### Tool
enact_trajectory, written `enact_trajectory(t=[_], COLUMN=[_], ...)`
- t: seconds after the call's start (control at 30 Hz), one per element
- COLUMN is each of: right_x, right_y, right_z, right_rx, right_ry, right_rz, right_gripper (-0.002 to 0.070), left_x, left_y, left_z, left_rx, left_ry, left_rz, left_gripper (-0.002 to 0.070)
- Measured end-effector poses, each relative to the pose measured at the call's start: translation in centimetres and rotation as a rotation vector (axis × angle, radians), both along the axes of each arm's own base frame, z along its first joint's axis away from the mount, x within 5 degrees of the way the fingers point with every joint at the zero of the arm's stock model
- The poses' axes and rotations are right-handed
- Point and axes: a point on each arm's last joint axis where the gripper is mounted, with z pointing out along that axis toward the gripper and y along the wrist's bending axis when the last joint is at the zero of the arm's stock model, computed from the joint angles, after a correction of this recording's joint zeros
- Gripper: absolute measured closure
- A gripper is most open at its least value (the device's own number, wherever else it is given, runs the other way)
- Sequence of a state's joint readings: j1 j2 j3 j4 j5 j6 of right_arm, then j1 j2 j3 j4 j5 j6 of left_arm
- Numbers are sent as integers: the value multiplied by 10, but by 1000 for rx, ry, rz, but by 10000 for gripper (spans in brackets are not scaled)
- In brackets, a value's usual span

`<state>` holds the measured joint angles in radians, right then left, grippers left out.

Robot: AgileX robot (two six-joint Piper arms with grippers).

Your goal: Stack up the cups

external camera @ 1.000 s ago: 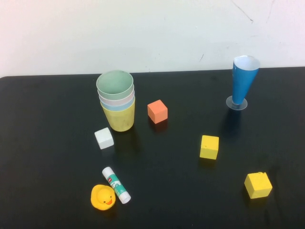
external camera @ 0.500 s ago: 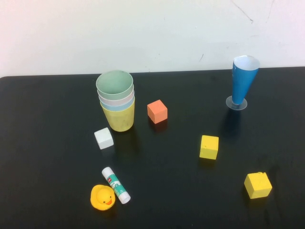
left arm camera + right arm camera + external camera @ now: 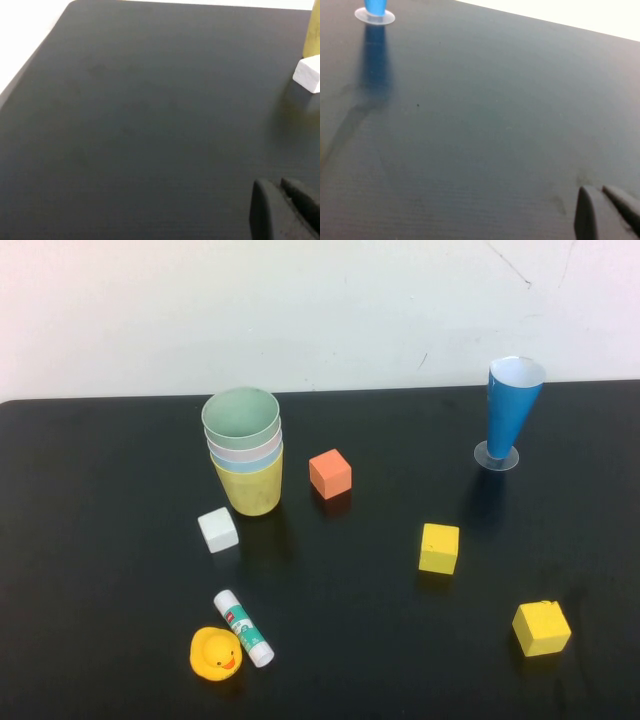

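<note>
The cups stand nested in one upright stack (image 3: 245,455) left of the table's middle: the yellow cup (image 3: 252,488) at the bottom, then light blue, pale pink, and the pale green cup (image 3: 241,417) on top. Neither arm shows in the high view. My left gripper (image 3: 276,186) is shut and holds nothing, well above bare table, with a sliver of the yellow cup (image 3: 314,35) far off. My right gripper (image 3: 596,191) is also shut and holds nothing, over bare table on the right side.
Around the stack lie a white cube (image 3: 218,530), an orange cube (image 3: 330,473), two yellow cubes (image 3: 439,548) (image 3: 541,628), a glue stick (image 3: 243,627) and a rubber duck (image 3: 215,654). A tall bright-blue cone cup (image 3: 510,412) stands at the back right.
</note>
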<state>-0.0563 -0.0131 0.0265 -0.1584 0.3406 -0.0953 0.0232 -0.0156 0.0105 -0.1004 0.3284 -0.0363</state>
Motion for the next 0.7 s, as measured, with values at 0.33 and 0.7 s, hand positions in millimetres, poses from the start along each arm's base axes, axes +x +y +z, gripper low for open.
enact_trajectory(t=[0.33, 0.7], right_x=[0, 0], right_y=[0, 0], right_z=[0, 0], right_rx=[0, 0], right_ry=[0, 0], right_rz=[0, 0], right_gripper=[678, 678], left_x=[0, 0], left_y=[0, 0], left_z=[0, 0], left_rx=[7, 7], left_ry=[0, 0], left_rz=[1, 1], left_gripper=[676, 676])
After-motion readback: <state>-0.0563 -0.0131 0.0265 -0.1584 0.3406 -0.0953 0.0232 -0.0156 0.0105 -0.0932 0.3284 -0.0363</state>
